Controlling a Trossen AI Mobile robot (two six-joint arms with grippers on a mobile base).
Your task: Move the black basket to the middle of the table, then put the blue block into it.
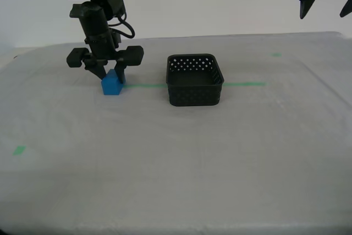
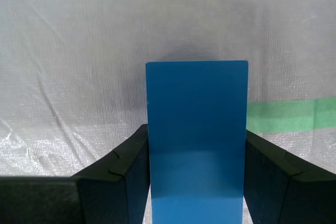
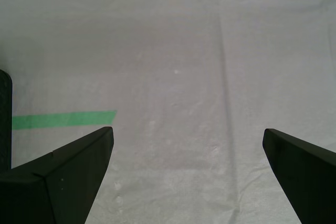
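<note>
With the second claw pinching the blue block on the desk, it should lift straight, carry toward 3 o'clock over the black basket; first claw spread, idle.

You would have found nothing to read here: no text, label, brand, number or sign stood on any surface in any view.
</note>
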